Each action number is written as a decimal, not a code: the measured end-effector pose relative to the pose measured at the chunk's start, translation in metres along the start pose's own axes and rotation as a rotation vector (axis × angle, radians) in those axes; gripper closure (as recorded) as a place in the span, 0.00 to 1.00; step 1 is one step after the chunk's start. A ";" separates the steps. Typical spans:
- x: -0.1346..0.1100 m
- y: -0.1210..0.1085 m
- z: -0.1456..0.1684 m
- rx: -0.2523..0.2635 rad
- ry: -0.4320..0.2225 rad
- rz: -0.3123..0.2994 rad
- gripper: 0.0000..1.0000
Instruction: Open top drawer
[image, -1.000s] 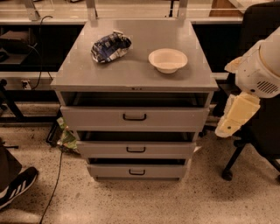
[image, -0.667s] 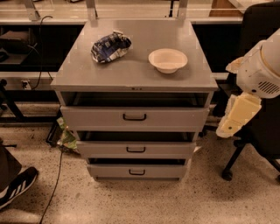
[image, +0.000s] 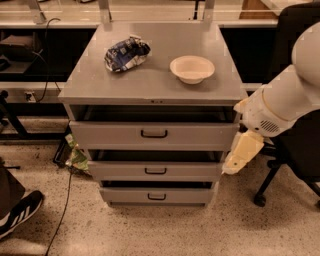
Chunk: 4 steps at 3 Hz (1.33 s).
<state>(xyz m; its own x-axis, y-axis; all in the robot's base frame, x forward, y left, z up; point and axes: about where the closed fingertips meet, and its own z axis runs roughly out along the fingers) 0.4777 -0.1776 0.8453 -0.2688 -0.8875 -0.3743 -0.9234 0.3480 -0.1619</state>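
Observation:
The top drawer (image: 110, 135) is the widest grey drawer of the cabinet (image: 150, 82), with a small dark bar handle (image: 154, 134) at its centre. Its front stands a little forward of the cabinet top, with a dark gap above it. My gripper (image: 239, 156), a cream piece at the end of the white arm (image: 285, 102), hangs pointing down-left beside the cabinet's right side, level with the top and middle drawers. It is to the right of the handle and apart from it.
A blue-and-white snack bag (image: 126, 54) and a white bowl (image: 192, 68) lie on the cabinet top. Two narrower drawers (image: 156, 171) sit below. A black chair (image: 295, 165) stands at the right behind the arm. A shoe (image: 17, 212), a floor cable and green wrapping (image: 75, 156) are at the left.
My arm and gripper have moved left and down, closer to the cabinet's right side. The drawers, bag and bowl have not moved.

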 end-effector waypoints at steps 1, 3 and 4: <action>-0.002 0.000 0.037 -0.035 -0.036 0.018 0.00; -0.025 -0.017 0.087 -0.049 -0.116 0.043 0.00; -0.026 -0.018 0.095 -0.059 -0.128 0.056 0.00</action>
<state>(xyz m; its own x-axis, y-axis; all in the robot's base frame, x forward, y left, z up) 0.5276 -0.1322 0.7717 -0.2867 -0.8203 -0.4949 -0.9234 0.3742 -0.0854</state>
